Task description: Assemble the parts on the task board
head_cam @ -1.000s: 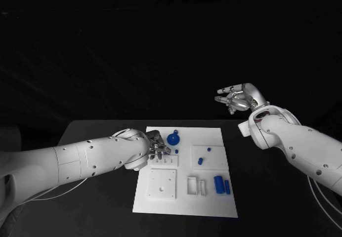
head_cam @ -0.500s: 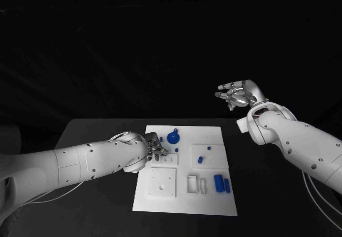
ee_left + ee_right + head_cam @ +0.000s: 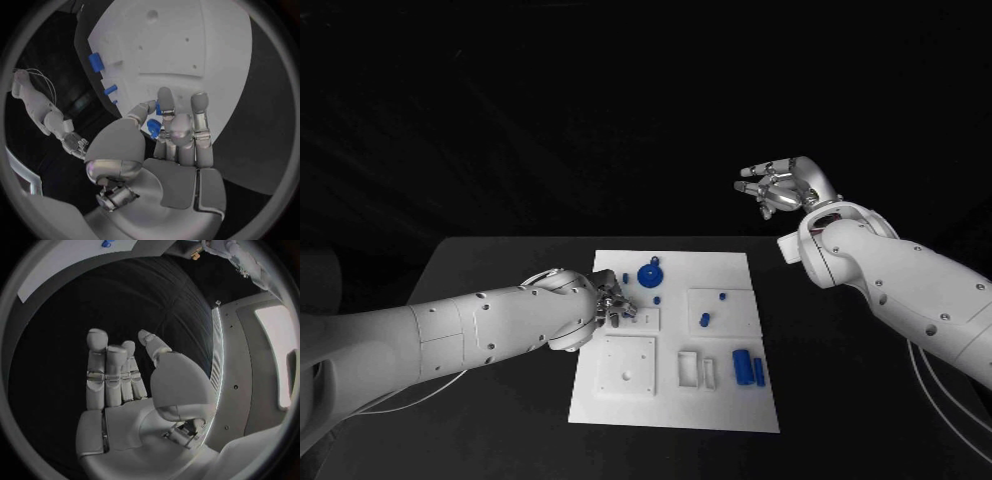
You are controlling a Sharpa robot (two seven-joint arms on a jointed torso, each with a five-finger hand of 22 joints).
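White task board (image 3: 733,405) flat on black table (image 3: 488,265), middle low in head picture. Small blue parts on it: round one with knob (image 3: 651,278) near top, two tiny ones (image 3: 705,320) in middle, two short rods (image 3: 750,370) side by side at lower right. Left hand (image 3: 615,303) at board's left edge, fingers pinching small blue part (image 3: 154,127). Right hand (image 3: 783,190) up high at upper right, well off board, fingers apart, holding nothing.
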